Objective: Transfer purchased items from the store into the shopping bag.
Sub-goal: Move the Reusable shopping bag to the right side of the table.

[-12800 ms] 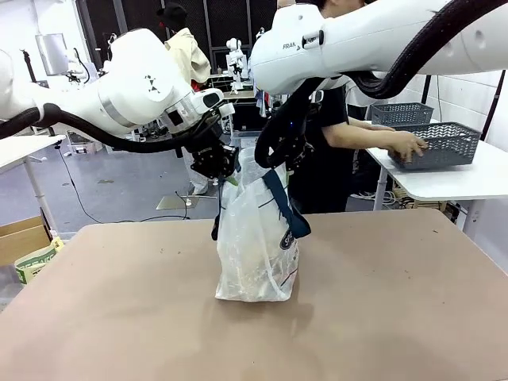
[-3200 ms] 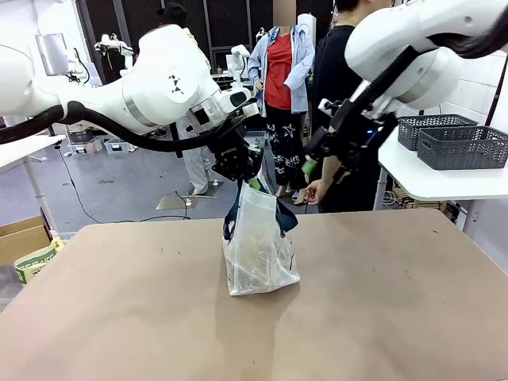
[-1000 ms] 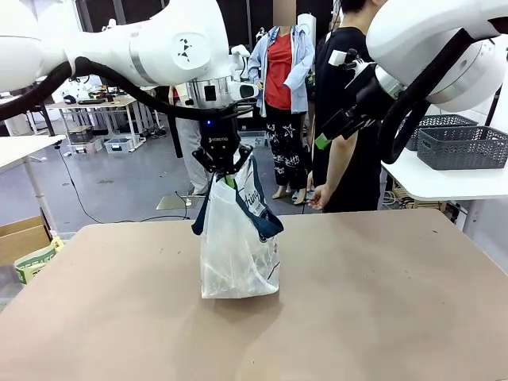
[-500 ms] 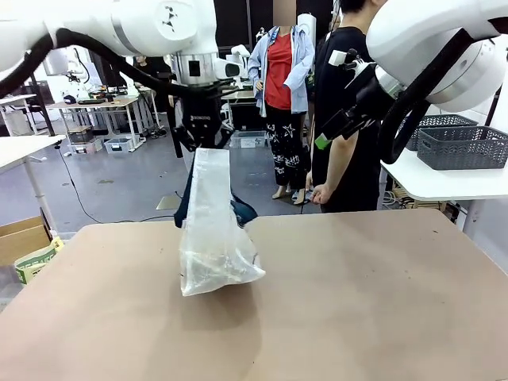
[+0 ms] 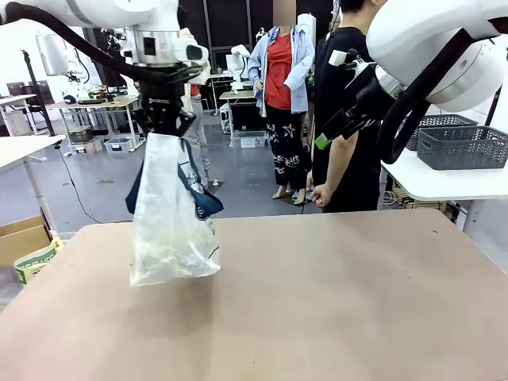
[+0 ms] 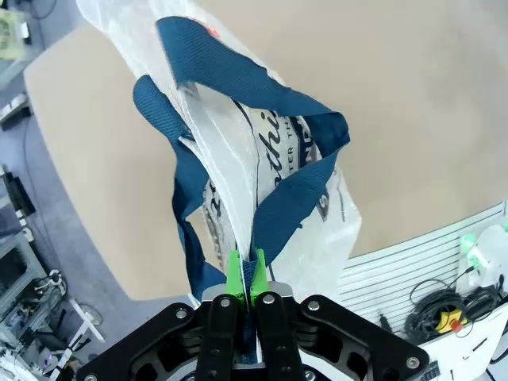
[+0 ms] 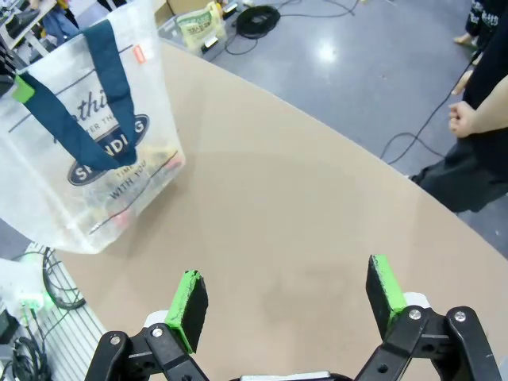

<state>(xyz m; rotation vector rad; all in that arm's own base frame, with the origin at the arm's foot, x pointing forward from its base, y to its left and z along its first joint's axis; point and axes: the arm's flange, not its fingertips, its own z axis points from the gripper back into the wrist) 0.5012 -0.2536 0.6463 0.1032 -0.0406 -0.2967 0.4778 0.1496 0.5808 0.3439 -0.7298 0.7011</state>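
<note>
At left of the front view, 1 cardboard box [image 5: 21, 236] sits on the floor beside the table [image 5: 333, 302], a green-printed packet [image 5: 36, 262] leaning at it. Above the table's left part, the left gripper [image 5: 164, 123] holds 1 shopping bag [image 5: 167, 222] by its top; the left wrist view shows the green fingertips [image 6: 234, 274] pressed together on the bag's translucent film, with the 2 navy straps [image 6: 238, 87] looping loose around the mouth. The bag hangs with its bottom lifted at the near side, and its base looks to be just clear of the tan tabletop or barely touching; which, I cannot tell. Inside, seen from the right wrist view, small yellow and red pieces [image 7: 147, 178] lie near the bottom behind the round navy logo [image 7: 107, 151]; their number cannot be counted. Right of centre, 1 person [image 5: 349, 119] in black stands at the far edge, a hand [image 5: 317, 194] hanging. The right gripper [image 7: 282, 298] hovers high over the bare tabletop, well apart from the bag, its 2 green pads spread wide and holding nothing. At far right, 2 grey baskets [image 5: 460, 147] sit one behind the other on a white side table [image 5: 436, 178]. Behind is a workshop with a grey floor.
</note>
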